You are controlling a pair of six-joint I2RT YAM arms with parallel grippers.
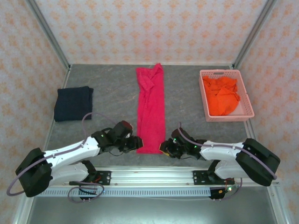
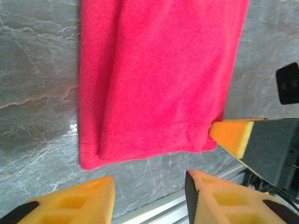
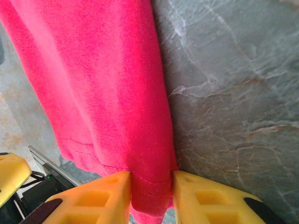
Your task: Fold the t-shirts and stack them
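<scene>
Crimson-pink cloth runs as a long narrow strip down the middle of the overhead view. It is the crimson-pink t-shirt (image 1: 151,109), folded lengthwise and lying flat on the table (image 1: 112,88). Its bunched end points to the top of the frame and its stitched hem to the bottom.

At the left of the frame I see the navy t-shirt (image 1: 73,103), folded into a neat square, well apart from the pink one. At the right, the orange t-shirt (image 1: 223,94) lies crumpled inside a pale pink plastic basket (image 1: 231,117).

The table is grey stone-look laminate with pale veins and a slight sheen. Walls (image 1: 149,28) papered in cream with a small repeating orange motif enclose it on three sides. A slotted metal rail (image 1: 149,175) crosses the bottom of the frame and carries both arm bases.

Both arms are black and white with orange foam finger pads. In its wrist view, my right gripper (image 3: 152,179) is clenched on the hem corner of the pink shirt, with cloth filling the gap between its pads. My left gripper (image 2: 149,179) is released. Its pads stand apart over bare table just below the hem's other corner, not touching the cloth.
</scene>
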